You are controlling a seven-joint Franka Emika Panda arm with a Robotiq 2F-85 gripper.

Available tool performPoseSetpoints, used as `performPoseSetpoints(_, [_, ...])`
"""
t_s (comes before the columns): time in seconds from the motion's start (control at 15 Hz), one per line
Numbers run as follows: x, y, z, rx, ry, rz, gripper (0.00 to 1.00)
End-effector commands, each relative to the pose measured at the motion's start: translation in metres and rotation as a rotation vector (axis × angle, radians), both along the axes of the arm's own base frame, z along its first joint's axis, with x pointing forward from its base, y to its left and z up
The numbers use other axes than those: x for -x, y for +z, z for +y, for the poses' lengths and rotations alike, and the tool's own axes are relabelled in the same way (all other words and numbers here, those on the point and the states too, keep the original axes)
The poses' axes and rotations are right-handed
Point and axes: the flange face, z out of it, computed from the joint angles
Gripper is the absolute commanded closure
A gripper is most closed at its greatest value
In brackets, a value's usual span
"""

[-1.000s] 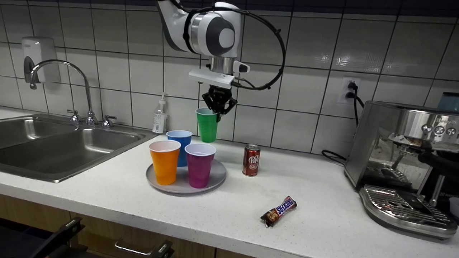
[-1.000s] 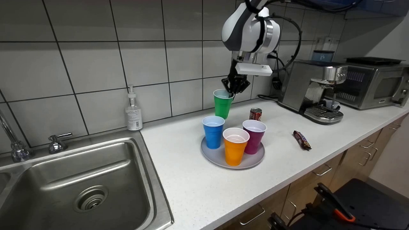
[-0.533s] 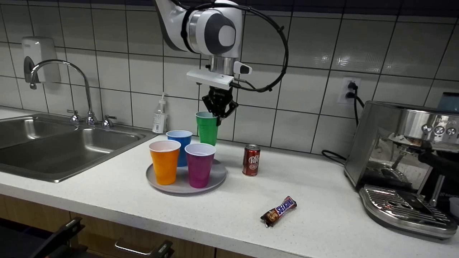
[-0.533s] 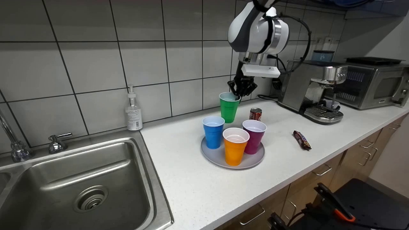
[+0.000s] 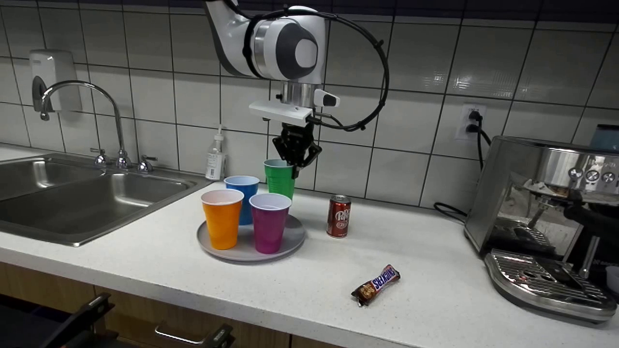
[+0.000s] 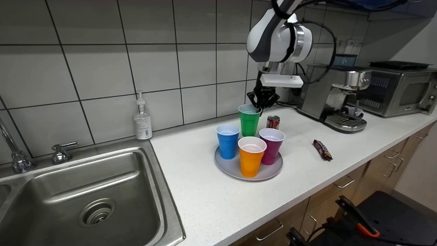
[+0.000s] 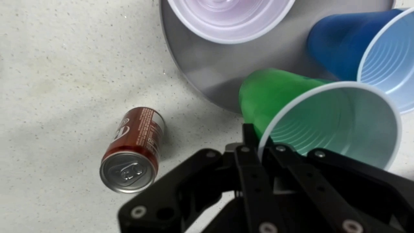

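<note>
Gripper [image 7: 260, 143]: gripping the rim of the green cup [image 7: 275, 94], its fingers pressing together across the thin wall, one sitting inside, the other outside.
Green cup: facing mouth up below the gripper, looking roughly upright; in the wrist view its base is showing over the edge of the plate [image 7: 207, 61]. Whether it is touching anything underneath, I cannot tell: the orange cup [image 5: 222, 224] and purple cup [image 5: 270, 224] are hiding its foot in the exterior views.
Work at the rim: the step in hand seems to be handling the green cup at the plate's wall-side edge, release not yet happening.
Next move for the cup: probably calling for a steady pinch, a level base and care around the blue cup [image 7: 336, 45].
Blue cup: standing on the plate just beside the green cup; contact is not showing clearly.
Orange and purple cups: standing on the plate, nearer the front of the counter [image 5: 449, 299].
Can [image 7: 134, 136]: standing upright on the counter, near the plate.
Bar [image 5: 376, 285]: lying on the counter, well apart from the gripper.
Sink [image 6: 143, 184] and coffee machine [image 5: 498, 193]: flanking the cups, well apart.
</note>
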Motion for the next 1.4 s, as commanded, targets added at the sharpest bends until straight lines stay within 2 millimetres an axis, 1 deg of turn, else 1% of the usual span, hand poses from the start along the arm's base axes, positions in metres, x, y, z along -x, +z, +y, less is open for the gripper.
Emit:
performPoseSetpoints(0.0, [0.006, -0.002, 0.001, 0.021, -0.034, 0.017, 0.99])
performPoseSetpoints(0.87, [0.002, -0.026, -0.003, 0.013, -0.037, 0.039, 0.99])
performPoseSetpoints(1.33, [-0.001, -0.04, -0.007, 0.017, -0.039, 0.021, 0.99])
